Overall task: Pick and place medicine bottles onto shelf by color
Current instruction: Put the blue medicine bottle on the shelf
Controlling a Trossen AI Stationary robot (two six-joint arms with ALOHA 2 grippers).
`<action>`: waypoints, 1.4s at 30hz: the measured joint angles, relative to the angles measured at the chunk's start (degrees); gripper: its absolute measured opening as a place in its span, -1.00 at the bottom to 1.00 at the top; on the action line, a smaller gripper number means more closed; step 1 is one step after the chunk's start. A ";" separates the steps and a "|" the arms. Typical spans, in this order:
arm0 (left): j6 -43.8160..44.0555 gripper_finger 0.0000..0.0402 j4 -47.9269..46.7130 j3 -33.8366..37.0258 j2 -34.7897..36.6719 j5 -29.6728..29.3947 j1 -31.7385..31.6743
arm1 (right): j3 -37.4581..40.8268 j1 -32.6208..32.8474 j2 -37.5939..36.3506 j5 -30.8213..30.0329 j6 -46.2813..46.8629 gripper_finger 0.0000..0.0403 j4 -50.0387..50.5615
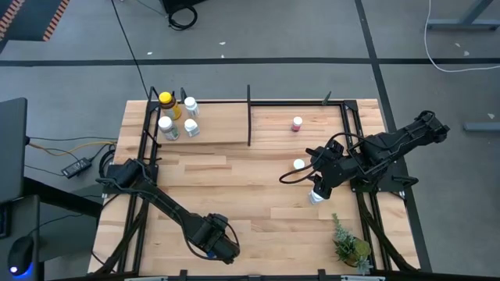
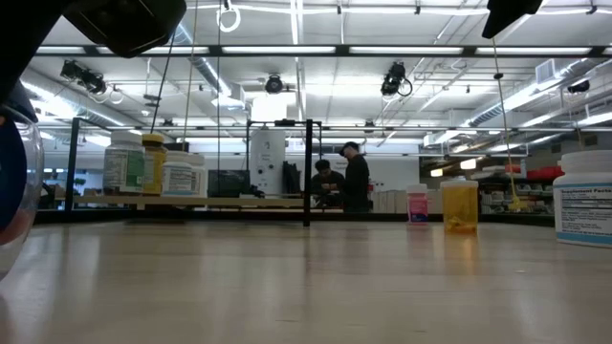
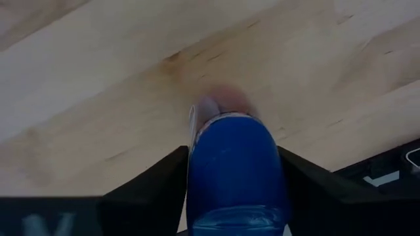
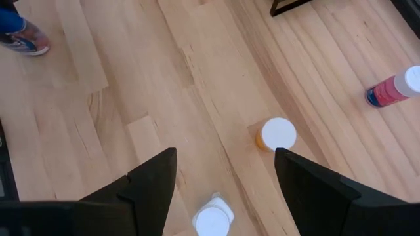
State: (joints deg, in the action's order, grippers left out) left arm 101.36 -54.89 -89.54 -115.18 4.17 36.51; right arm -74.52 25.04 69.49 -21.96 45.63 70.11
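Note:
My left gripper [image 1: 217, 240] is near the table's front edge, shut on a blue bottle [image 3: 235, 172], which also shows at the left edge of the low view [image 2: 13, 191]. My right gripper [image 4: 224, 190] is open at the table's right, above a white-capped white bottle [image 4: 213, 220] that stands on the table. An orange bottle with a white cap [image 4: 276, 134] stands just beyond it. On the shelf [image 1: 248, 117], the left bay holds a yellow-capped amber bottle [image 1: 166, 101] and three white bottles [image 1: 190, 106]. A pink bottle [image 1: 297, 123] stands on the tabletop, right of the shelf. My left gripper pinches the blue bottle's two sides [image 3: 197, 183] between its two fingers. The fingers come from above, pointing down, and lie along the bottle. The bottle's far end [image 3: 220, 105] points at the tabletop; I cannot tell whether it touches the wood.
A small green plant [image 1: 348, 243] stands at the table's front right corner. Black rails [image 1: 145, 148] run along the table's left and right sides. The middle of the tabletop [image 1: 250, 187] is bare wood. People stand in the room beyond the table [image 2: 344, 177].

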 joint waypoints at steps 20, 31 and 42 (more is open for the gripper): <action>-21.11 -0.04 -9.51 -5.12 0.02 1.75 -10.04 | 0.00 0.00 0.00 -0.50 0.11 0.31 0.00; -58.16 -0.04 -31.28 -17.54 0.07 -1.58 -28.33 | 0.00 0.00 0.00 -0.50 2.58 0.31 0.03; -90.92 -0.05 -35.03 -22.21 5.30 -7.81 -49.85 | 0.00 0.00 0.01 -4.02 6.83 0.31 1.47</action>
State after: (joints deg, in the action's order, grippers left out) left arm 10.45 -89.92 -111.74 -109.88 -3.64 -13.34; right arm -74.52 25.04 69.51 -25.97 52.45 71.58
